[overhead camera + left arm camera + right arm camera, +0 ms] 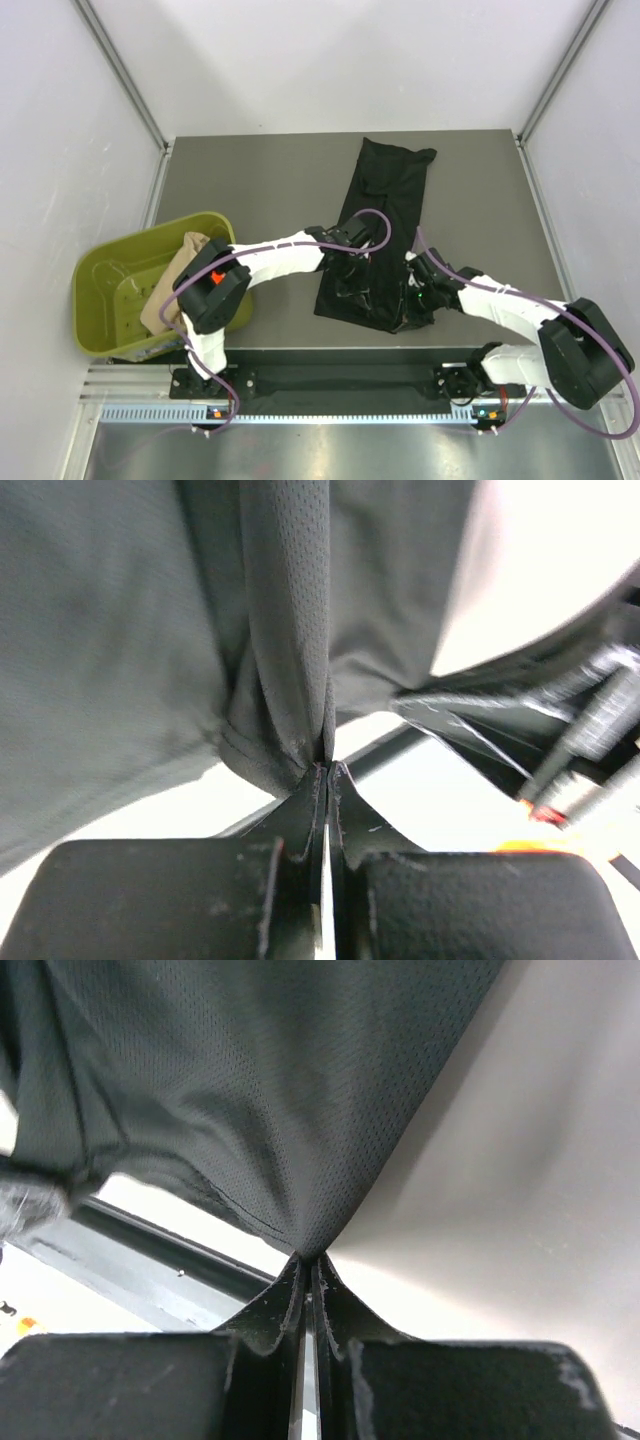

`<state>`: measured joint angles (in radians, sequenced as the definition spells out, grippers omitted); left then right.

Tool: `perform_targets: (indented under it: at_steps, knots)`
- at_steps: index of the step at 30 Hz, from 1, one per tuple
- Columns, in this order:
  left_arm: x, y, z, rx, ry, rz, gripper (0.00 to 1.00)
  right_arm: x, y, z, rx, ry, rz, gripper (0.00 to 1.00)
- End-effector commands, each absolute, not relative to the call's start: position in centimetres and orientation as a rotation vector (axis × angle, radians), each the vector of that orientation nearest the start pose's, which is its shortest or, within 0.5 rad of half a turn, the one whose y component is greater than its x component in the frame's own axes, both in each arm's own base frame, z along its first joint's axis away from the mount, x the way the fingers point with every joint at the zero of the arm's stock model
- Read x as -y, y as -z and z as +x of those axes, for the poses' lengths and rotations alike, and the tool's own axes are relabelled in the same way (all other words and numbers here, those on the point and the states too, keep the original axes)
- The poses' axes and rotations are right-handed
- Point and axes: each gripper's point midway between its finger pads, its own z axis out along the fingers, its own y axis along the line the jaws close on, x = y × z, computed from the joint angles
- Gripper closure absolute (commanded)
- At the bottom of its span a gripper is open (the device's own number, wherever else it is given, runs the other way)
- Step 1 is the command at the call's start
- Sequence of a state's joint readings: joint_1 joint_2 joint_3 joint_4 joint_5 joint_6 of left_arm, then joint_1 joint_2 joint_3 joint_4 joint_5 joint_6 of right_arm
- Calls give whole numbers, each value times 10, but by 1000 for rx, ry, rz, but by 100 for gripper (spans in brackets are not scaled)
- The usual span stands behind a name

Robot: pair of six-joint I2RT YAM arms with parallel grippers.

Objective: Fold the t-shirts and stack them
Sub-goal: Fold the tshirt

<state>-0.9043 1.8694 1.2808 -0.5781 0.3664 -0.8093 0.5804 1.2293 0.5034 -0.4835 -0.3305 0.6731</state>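
Spread t-shirt (385,195) mid-table (260,170); second t-shirt (172,280) in the tub (105,300) at the left.
The spread t-shirt runs from the far edge toward the arms, and the left gripper (325,770) and right gripper (308,1260) pinch its near end side by side.

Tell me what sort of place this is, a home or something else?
Probably a robot lab cell, not a home: bare white walls box in a grey table, and the left gripper and right gripper pinch a black t-shirt.
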Motion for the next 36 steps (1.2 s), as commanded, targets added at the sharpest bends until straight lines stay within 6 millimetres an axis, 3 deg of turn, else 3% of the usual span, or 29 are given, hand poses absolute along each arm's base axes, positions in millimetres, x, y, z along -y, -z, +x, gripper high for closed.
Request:
perform_targets:
  at_steps: [1, 10, 13, 17, 21, 25, 28, 30, 32, 36]
  knots:
    - [385, -104, 165, -2945, 1098, 205, 100, -178, -18, 122, -2943, -707, 4, 100]
    - [384, -96, 151, -2946, 1233, 148, 100, -166, -9, 112, -2960, -659, 12, 100]
    - [371, -76, 152, -2989, 1107, 135, 100, -162, -10, 113, -2944, -645, 25, 100]
    - [341, -31, 146, -3096, 832, 90, 100, -158, -7, 113, -2941, -631, 36, 100]
    - [327, -14, 143, -3132, 697, 122, 100, -155, -6, 115, -2936, -612, 40, 100]
    - [329, -10, 137, -3161, 699, 183, 94, -151, -4, 114, -2943, -602, 53, 100]
    - [332, -16, 135, -3158, 721, 217, 86, -149, -4, 114, -2946, -596, 61, 100]
    - [334, -27, 136, -3123, 748, 247, 75, -148, -4, 113, -2948, -595, 59, 100]
    - [339, -51, 143, -3050, 794, 269, 64, -147, -3, 111, -2955, -597, 64, 100]
    - [337, -87, 154, -2966, 777, 333, 53, -146, -2, 107, -2957, -609, 66, 100]
